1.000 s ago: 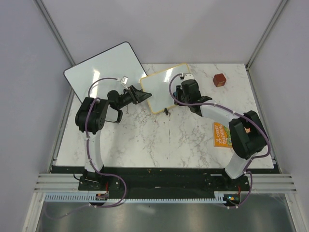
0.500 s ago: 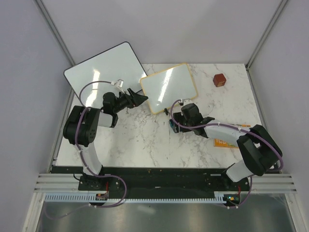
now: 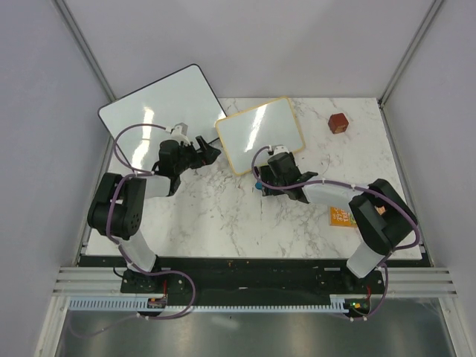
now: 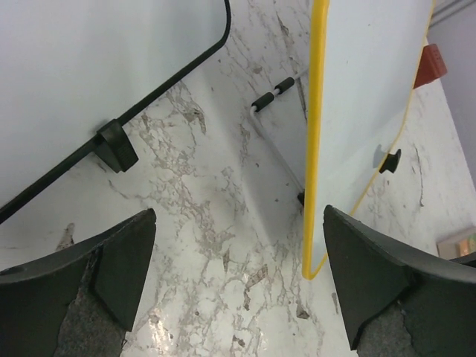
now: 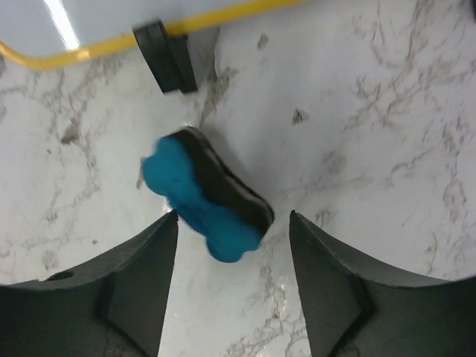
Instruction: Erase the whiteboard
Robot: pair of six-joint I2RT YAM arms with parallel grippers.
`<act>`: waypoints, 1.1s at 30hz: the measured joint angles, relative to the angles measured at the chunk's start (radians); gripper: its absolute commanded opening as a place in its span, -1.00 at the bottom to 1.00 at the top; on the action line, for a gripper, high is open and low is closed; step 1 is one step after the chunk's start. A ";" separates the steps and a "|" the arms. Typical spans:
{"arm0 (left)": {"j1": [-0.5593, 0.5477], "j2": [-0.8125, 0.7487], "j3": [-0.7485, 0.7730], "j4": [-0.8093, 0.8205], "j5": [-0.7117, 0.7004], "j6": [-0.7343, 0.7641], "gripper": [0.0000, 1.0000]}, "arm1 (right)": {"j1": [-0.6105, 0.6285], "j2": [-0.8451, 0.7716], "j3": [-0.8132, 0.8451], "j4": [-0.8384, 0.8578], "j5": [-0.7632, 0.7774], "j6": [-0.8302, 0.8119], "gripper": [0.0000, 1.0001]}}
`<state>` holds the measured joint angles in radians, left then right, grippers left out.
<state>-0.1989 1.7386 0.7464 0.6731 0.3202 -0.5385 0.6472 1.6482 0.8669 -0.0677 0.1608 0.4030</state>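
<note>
Jaws: right spread wide, gripping nothing, blue eraser (image 5: 204,197) loose on worktop (image 5: 357,111) between them | left spread, empty | whiteboard (image 3: 260,134) just ahead of right, ahead-right of left, no writing visible | step: likely eraser set down, wiping done | next: lift clear without nudging eraser

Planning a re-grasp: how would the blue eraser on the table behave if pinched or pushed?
The eraser is small and blocky, so it is probably light and unlikely to roll. Its blue top narrows in the middle, which should make it easy to pinch. The dark pad layer looks soft, so it may drag rather than slide on the marble table.
</note>
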 measured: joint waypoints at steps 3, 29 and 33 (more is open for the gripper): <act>-0.001 -0.002 0.000 -0.016 -0.019 0.018 0.99 | -0.002 0.021 0.074 0.000 0.021 -0.019 0.33; -0.006 -0.002 0.007 -0.075 -0.032 0.061 0.99 | -0.073 0.236 0.301 0.017 0.042 -0.067 -1.00; -0.006 -0.002 0.012 -0.075 -0.031 0.064 0.99 | -0.073 0.274 0.304 0.023 0.014 -0.065 -1.00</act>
<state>-0.2047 1.7367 0.7586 0.5983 0.2890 -0.4740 0.5739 1.9217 1.1713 -0.0448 0.1749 0.3382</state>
